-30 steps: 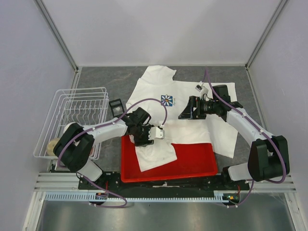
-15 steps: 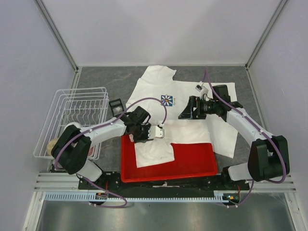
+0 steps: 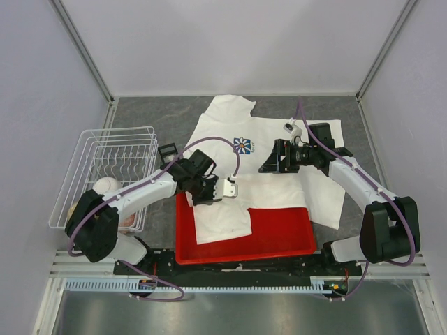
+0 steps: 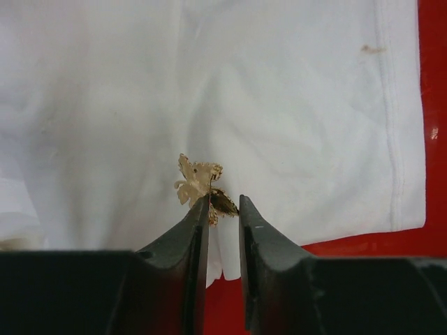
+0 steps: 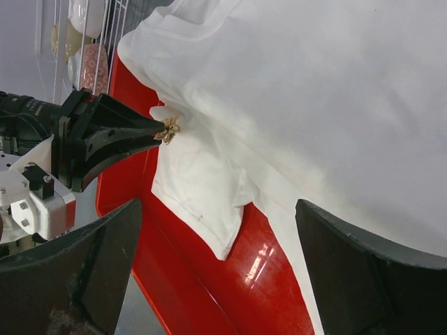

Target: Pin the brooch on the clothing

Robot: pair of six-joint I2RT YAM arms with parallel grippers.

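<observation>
The clothing [image 3: 223,118], a white T-shirt with a blue daisy print [image 3: 243,145], lies flat with one sleeve draped into a red tray [image 3: 279,234]. The brooch [image 4: 198,183], a tiny gold leafy ornament, sits against the white cloth at that sleeve. My left gripper [image 4: 223,199] is shut on the brooch's lower part, with a small fold of cloth between the jaws. In the right wrist view the brooch [image 5: 167,129] shows at the left gripper's tips. My right gripper [image 5: 218,202] stands wide open above the shirt [image 5: 314,84], holding nothing, and faces the left gripper [image 3: 227,188].
A white wire rack [image 3: 105,167] with dishes stands at the left. A small black square tray [image 3: 167,151] lies between the rack and the shirt. The red tray's front rim [image 4: 433,84] runs just in front of the shirt sleeve. Grey walls enclose the table.
My left gripper's jaws have closed in around the brooch, and the left arm has shifted slightly away from the tray's front. The right arm has not moved.
</observation>
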